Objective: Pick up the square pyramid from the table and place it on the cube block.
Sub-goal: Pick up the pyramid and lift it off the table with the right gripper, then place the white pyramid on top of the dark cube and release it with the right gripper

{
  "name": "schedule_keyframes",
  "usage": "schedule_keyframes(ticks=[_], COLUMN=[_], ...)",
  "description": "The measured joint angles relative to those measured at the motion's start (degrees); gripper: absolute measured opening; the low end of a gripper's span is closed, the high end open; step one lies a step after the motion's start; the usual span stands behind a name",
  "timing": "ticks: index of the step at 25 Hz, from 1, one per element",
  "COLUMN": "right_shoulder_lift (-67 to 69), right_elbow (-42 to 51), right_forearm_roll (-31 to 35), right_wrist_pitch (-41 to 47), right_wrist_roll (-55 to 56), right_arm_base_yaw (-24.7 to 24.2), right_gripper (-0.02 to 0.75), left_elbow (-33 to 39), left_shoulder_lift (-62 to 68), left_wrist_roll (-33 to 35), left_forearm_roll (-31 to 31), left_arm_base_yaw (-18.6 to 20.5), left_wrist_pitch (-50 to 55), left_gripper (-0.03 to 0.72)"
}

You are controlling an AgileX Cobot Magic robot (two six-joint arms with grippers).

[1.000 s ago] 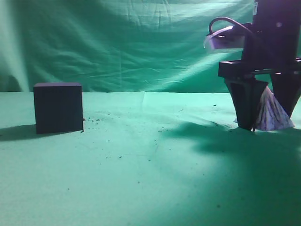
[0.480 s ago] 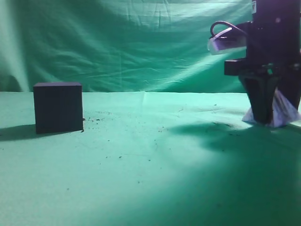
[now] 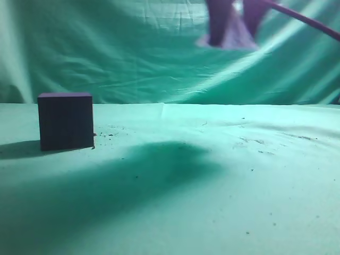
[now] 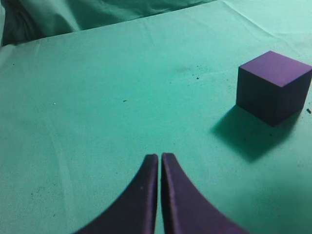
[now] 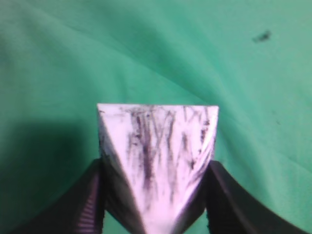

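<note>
While the right gripper [image 5: 156, 204] clamps the square pyramid [image 5: 157, 156] aloft, the cube block [image 3: 66, 121] sits low, far left of its fingers; the left gripper [image 4: 159, 163], nearer, is closed empty.

Staged robot test bench, lab or studio type. Flat table [image 3: 223, 175] covered in wrinkled green cloth, dotted with small dark specks [image 3: 255, 142]. Matching creased green fabric backdrop [image 3: 133, 53] hung behind, closing off surroundings. Strong directional lighting indicated by hard shadows cast across cloth. No household or shop furnishings seen.
</note>
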Motion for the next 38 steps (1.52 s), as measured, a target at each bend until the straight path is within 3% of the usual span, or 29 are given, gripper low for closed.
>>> schedule_keyframes(ticks=[6, 10, 14, 27, 30, 32, 37, 38], right_shoulder_lift=[5.9, 15.2, 21.9, 26.1, 26.3, 26.1, 21.9, 20.3], right_elbow=[-13.7, -24.4, -30.7, -32.1, -32.0, -32.0, -32.0, -32.0], right_forearm_roll=[0.8, 0.8, 0.8, 0.6, 0.6, 0.6, 0.6, 0.5], right_wrist_pitch=[2.2, 2.8, 2.8, 2.7, 2.9, 2.9, 3.0, 3.1], right_wrist_roll=[0.8, 0.8, 1.1, 1.4, 1.5, 2.0, 2.2, 2.3], right_arm_base_yaw=[14.9, 19.9, 21.1, 21.1, 21.1, 21.1, 21.1, 21.1], right_gripper=[0.383, 0.383, 0.383, 0.383, 0.578, 0.650, 0.646, 0.583], left_elbow=[0.0, 0.0, 0.0, 0.0, 0.0, 0.0, 0.0, 0.0], left_shoulder_lift=[0.0, 0.0, 0.0, 0.0, 0.0, 0.0, 0.0, 0.0], left_wrist_roll=[0.0, 0.0, 0.0, 0.0, 0.0, 0.0, 0.0, 0.0], left_forearm_roll=[0.0, 0.0, 0.0, 0.0, 0.0, 0.0, 0.0, 0.0], left_arm_base_yaw=[0.0, 0.0, 0.0, 0.0, 0.0, 0.0, 0.0, 0.0], left_wrist_pitch=[0.0, 0.0, 0.0, 0.0, 0.0, 0.0, 0.0, 0.0], left_gripper=[0.000, 0.000, 0.000, 0.000, 0.000, 0.000, 0.000, 0.000])
